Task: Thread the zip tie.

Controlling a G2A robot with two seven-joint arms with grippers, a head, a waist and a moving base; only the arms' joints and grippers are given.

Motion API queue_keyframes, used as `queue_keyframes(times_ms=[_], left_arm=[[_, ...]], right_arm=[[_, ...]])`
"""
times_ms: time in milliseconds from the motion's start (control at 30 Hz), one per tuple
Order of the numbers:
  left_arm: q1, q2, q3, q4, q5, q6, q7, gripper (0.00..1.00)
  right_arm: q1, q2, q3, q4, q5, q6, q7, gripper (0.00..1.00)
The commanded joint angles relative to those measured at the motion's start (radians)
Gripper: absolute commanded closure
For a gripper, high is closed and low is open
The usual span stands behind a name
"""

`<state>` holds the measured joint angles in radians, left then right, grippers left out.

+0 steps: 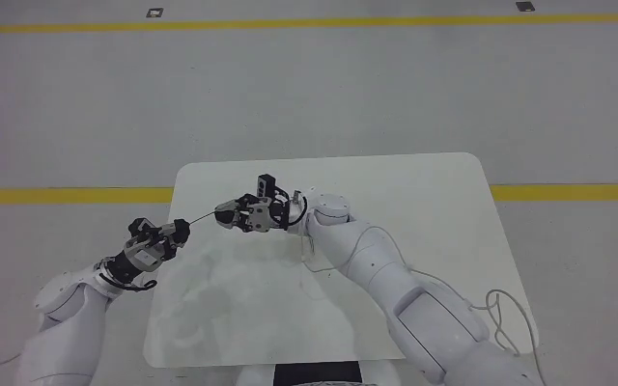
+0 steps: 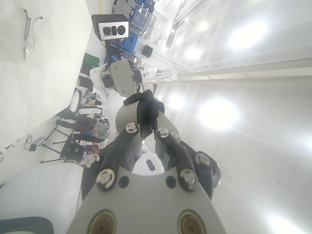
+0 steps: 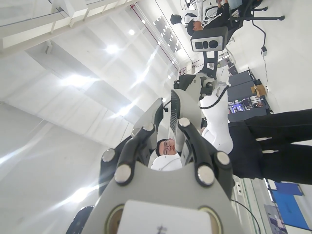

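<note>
A thin black zip tie (image 1: pixel 201 219) is stretched in the air over the left part of the white table (image 1: pixel 415 193), running between both grippers. My left gripper (image 1: pixel 182 230) sits at the table's left edge and is shut on the tie's lower end; in the left wrist view its fingertips (image 2: pixel 142 113) pinch together on the thin tie. My right gripper (image 1: pixel 222 212) faces it from the right. Its fingers stand close around a small black piece of the tie (image 3: pixel 166 109) beside the ribbed pad (image 3: pixel 175 113). The two grippers are a short span apart.
The left gripper hangs right at the table's left edge (image 1: pixel 172 217), with grey floor beyond. Bare tabletop spreads to the right and toward the front. A loose white cable (image 1: pixel 502 318) hangs off the right side.
</note>
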<state>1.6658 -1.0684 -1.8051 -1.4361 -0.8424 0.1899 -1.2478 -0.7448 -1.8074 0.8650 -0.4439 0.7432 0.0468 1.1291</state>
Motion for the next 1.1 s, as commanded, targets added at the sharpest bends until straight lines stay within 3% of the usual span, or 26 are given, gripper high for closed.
queue_keyframes(times_ms=[0, 667, 867, 1067], left_arm=[[0.0, 0.0, 0.0, 0.0, 0.0, 0.0, 0.0, 1.0], [0.0, 0.0, 0.0, 0.0, 0.0, 0.0, 0.0, 1.0], [0.0, 0.0, 0.0, 0.0, 0.0, 0.0, 0.0, 1.0], [0.0, 0.0, 0.0, 0.0, 0.0, 0.0, 0.0, 1.0]], right_arm=[[0.0, 0.0, 0.003, 0.003, 0.0, -0.003, 0.0, 0.89], [0.001, 0.007, 0.032, 0.016, -0.007, -0.024, 0.023, 0.85], [-0.002, 0.01, 0.038, 0.017, -0.012, -0.028, 0.035, 0.93], [-0.002, 0.012, 0.041, 0.013, -0.022, -0.026, 0.041, 0.92]])
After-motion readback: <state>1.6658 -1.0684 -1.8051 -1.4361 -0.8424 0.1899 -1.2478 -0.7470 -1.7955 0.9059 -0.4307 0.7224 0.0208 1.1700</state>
